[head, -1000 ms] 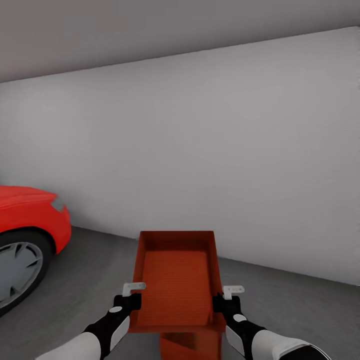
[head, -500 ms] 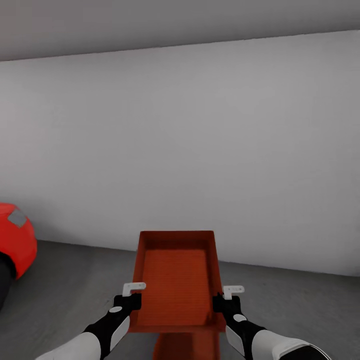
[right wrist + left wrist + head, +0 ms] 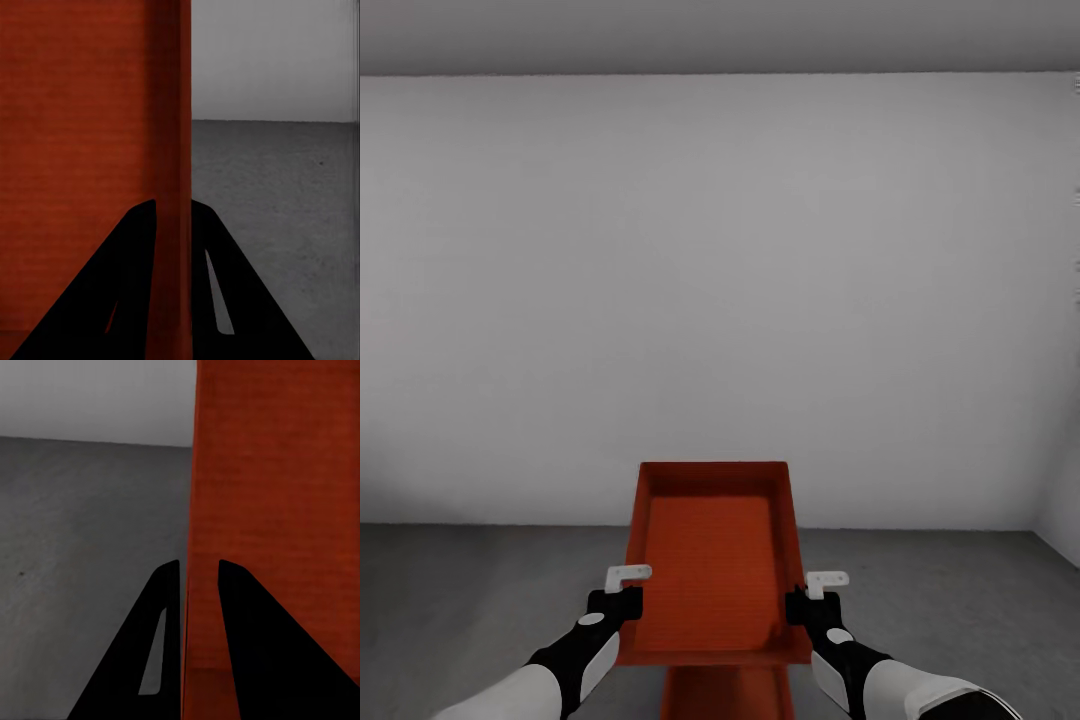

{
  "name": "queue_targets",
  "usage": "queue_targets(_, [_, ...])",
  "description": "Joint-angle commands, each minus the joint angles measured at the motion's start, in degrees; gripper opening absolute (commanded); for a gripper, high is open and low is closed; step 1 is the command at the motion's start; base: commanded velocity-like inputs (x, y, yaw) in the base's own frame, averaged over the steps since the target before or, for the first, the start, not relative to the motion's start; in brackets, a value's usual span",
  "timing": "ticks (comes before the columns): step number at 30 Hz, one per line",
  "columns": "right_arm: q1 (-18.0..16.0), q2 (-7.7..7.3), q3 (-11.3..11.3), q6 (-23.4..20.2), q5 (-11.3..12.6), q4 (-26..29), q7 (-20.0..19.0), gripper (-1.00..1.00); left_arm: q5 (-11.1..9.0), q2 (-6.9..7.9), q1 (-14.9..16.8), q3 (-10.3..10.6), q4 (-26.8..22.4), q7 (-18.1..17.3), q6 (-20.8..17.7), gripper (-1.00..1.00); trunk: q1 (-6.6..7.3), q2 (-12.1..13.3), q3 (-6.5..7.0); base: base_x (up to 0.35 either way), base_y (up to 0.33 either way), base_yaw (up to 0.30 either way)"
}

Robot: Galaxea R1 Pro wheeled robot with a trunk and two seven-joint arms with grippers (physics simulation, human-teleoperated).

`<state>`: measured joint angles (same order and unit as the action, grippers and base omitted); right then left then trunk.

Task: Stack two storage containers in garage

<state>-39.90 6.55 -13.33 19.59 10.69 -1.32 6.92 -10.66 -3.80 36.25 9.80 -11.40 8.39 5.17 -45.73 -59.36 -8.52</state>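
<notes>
Both grippers clamp the upper storage container, one on each long wall. Seen from the head, the left gripper sits at about 7 o'clock of the bin and the right gripper at about 5 o'clock. In the left wrist view the left gripper has a dark finger on either side of the thin red-orange wall, pinching it; the right wrist view shows the right gripper straddling the opposite wall the same way. The fingertips themselves are hard to make out against the dark silhouettes.

That bin is held above the dark grey floor, open top upward, its long axis pointing to 12 o'clock toward a plain white wall. Directly below its near end, at 6 o'clock, a second storage container shows only as a narrow red-orange strip, cut off by the frame edge and covered by the bin above; whether the two touch cannot be told. Both forearms run off the frame's lower edge.
</notes>
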Motion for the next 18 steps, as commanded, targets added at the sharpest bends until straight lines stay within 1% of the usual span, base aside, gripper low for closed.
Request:
queue_targets(1, [-0.1,-0.29,4.5,0.4,1.4,-0.3,0.1,-1.00,0.1,2.74,0.0,-1.0,-0.2,0.7,1.0,-1.00,-0.04,-0.1,-0.08,0.295,0.226,-0.283])
queue_targets(8, [-0.1,-0.30,4.5,0.4,1.4,-0.3,0.1,-1.00,0.1,2.74,0.0,-1.0,-0.2,0.7,1.0,-1.00,-0.04,-0.1,-0.08,0.295,0.215,-0.283])
queue_targets(12, [-0.1,-0.31,4.5,0.4,1.4,-0.3,0.1,-1.00,0.1,2.74,0.0,-1.0,-0.2,0.7,1.0,-1.00,-0.04,-0.1,-0.08,0.257,0.112,-0.260])
queue_targets(14, [-0.1,-0.31,4.5,0.4,1.4,-0.3,0.1,-1.00,0.1,2.74,0.0,-1.0,-0.2,0.7,1.0,-1.00,-0.04,-0.1,-0.08,0.133,0.040,-0.126])
queue_targets(18, [-0.1,-0.31,4.5,0.4,1.4,-0.3,0.1,-1.00,0.1,2.74,0.0,-1.0,-0.2,0.7,1.0,-1.00,-0.04,-0.1,-0.08,0.029,0.009,-0.028])
